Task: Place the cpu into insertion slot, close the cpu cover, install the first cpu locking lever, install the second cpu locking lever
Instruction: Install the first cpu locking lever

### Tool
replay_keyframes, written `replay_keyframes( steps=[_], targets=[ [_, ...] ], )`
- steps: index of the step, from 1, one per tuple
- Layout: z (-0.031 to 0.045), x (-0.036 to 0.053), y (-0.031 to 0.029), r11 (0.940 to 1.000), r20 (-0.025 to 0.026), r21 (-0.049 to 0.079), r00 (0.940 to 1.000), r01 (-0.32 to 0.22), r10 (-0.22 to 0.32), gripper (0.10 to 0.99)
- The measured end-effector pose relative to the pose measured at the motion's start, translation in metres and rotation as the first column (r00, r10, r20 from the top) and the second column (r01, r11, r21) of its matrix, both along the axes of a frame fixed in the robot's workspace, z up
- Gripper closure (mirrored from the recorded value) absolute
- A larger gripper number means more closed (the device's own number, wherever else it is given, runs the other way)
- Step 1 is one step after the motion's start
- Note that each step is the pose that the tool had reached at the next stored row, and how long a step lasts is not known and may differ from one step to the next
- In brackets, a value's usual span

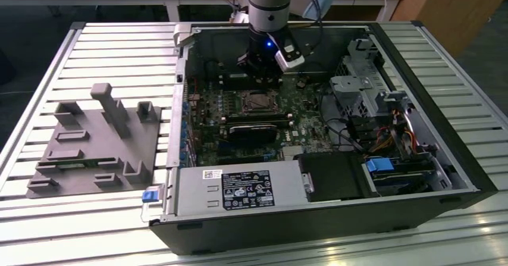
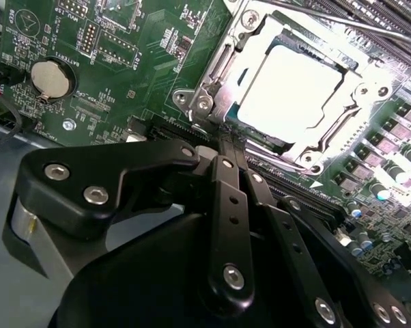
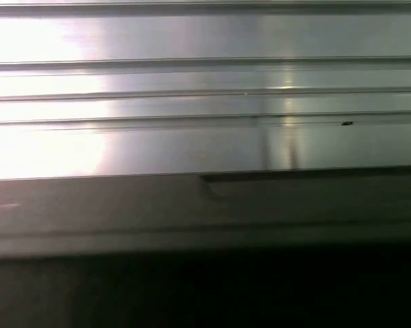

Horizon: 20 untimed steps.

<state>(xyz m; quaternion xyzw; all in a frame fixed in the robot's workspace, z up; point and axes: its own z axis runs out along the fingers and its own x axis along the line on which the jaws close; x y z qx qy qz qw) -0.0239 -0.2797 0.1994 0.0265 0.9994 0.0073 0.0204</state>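
The gripper [image 2: 222, 147] hangs inside the open computer case [image 1: 413, 177], its black linked fingers [image 2: 226, 205] drawn together to a point, closed and holding nothing. In the second wrist view the tips sit just beside the near edge of the socket, close to a screw post at its corner. The cpu [image 2: 291, 89] lies flat in the insertion slot [image 2: 226, 68], its pale, smooth metal top glaring under the light. The cpu cover [image 2: 342, 126], a thin silvery frame with a cut-out centre, lies down around it. The green circuit board [image 2: 123, 89] carries small white printed lettering too fine to read and a round silver coin battery [image 2: 48, 76]. In the exterior view the case rests on a ribbed aluminium counter [image 1: 95, 46], beside a grey plastic fixture [image 1: 95, 141]. A white label [image 1: 246, 190] marks the power supply; its print is illegible.
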Motion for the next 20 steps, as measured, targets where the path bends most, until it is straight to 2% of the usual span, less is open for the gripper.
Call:
replay_keyframes(
  steps=[11, 13, 18, 20],
  targets=[
    [-0.0033, 0.0003, 0.0016, 1.0000, 0.0003, -0.004, 1.0000, 0.000, 0.000, 0.980],
    [-0.0010, 0.0006, 0.0019, 1.0000, 0.0016, -0.002, 1.0000, 0.000, 0.000, 0.980],
    [0.0117, 0.0003, 0.0015, 1.0000, 0.0002, -0.004, 1.0000, 0.000, 0.000, 0.980],
    [0.0123, 0.0004, 0.0016, 1.0000, 0.0003, -0.004, 1.0000, 0.000, 0.000, 0.980]
  ],
)
